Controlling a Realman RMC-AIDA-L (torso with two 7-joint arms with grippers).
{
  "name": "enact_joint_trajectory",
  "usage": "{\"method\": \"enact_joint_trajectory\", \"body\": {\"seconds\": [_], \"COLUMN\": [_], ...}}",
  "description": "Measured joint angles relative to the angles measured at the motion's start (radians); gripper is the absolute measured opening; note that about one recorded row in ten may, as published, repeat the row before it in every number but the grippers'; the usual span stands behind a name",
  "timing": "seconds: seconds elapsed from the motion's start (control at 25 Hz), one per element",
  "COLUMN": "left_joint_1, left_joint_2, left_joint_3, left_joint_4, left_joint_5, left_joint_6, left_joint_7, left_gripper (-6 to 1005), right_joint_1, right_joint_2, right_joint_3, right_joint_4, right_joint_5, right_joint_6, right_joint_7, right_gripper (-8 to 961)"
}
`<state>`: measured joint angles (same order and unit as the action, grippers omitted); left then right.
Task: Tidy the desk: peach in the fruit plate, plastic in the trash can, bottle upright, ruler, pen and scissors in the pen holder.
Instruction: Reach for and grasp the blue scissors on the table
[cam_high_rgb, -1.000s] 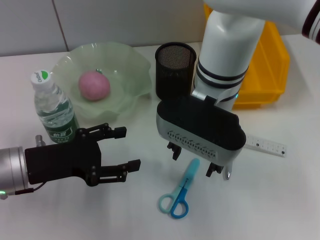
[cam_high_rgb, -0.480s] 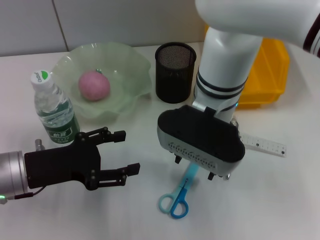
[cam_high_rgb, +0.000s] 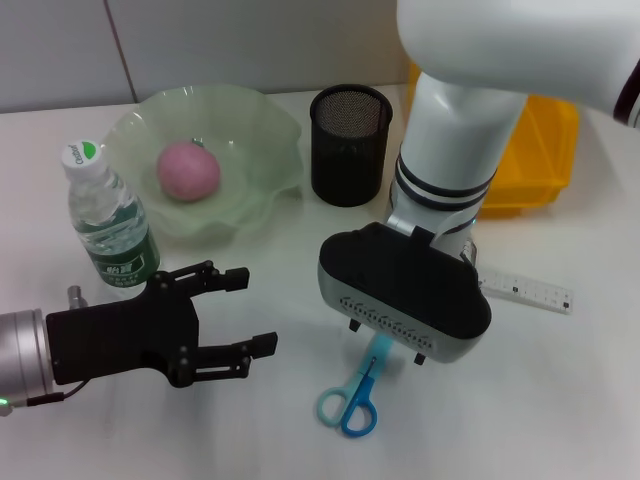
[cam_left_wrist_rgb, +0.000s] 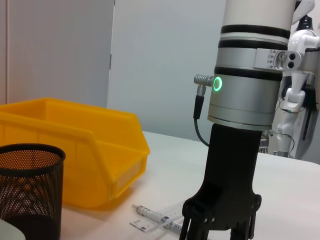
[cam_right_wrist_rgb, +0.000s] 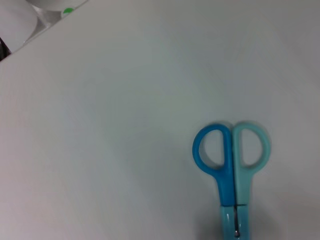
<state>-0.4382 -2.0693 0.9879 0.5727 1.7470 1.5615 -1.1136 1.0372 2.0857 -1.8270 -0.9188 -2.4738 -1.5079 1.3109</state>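
The blue and teal scissors (cam_high_rgb: 352, 400) lie closed on the white desk, and they also show in the right wrist view (cam_right_wrist_rgb: 231, 165). My right gripper (cam_high_rgb: 388, 345) hangs low over their blade end, fingers apart on either side. The clear ruler (cam_high_rgb: 530, 290) lies to its right, with the pen (cam_left_wrist_rgb: 157, 216) on it. The black mesh pen holder (cam_high_rgb: 350, 145) stands behind. The pink peach (cam_high_rgb: 188, 170) sits in the green plate (cam_high_rgb: 260, 120). The bottle (cam_high_rgb: 108, 220) stands upright. My left gripper (cam_high_rgb: 235, 310) is open and empty at the front left.
A yellow bin (cam_high_rgb: 540, 140) stands at the back right, behind my right arm. In the left wrist view the bin (cam_left_wrist_rgb: 75, 145) and pen holder (cam_left_wrist_rgb: 30, 190) are beside my right arm.
My right gripper has come down and slightly forward onto the scissors' blade end. The left gripper has barely shifted.
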Motion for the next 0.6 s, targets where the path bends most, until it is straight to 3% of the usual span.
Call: {"method": "enact_joint_trajectory", "body": {"seconds": [0.6], "left_joint_1": [-0.003], "left_joint_2": [0.0], "left_joint_3": [0.0], "left_joint_4": [0.003], "left_joint_5": [-0.001], "left_joint_6": [-0.001], "left_joint_7": [0.0], "left_gripper": [841], "right_joint_1": [0.0], "right_joint_2": [0.0], "right_joint_3": [-0.016], "right_joint_4": [-0.002], "right_joint_5": [-0.005], "right_joint_6": [0.012], "right_joint_7": [0.009], "right_gripper": [754]}}
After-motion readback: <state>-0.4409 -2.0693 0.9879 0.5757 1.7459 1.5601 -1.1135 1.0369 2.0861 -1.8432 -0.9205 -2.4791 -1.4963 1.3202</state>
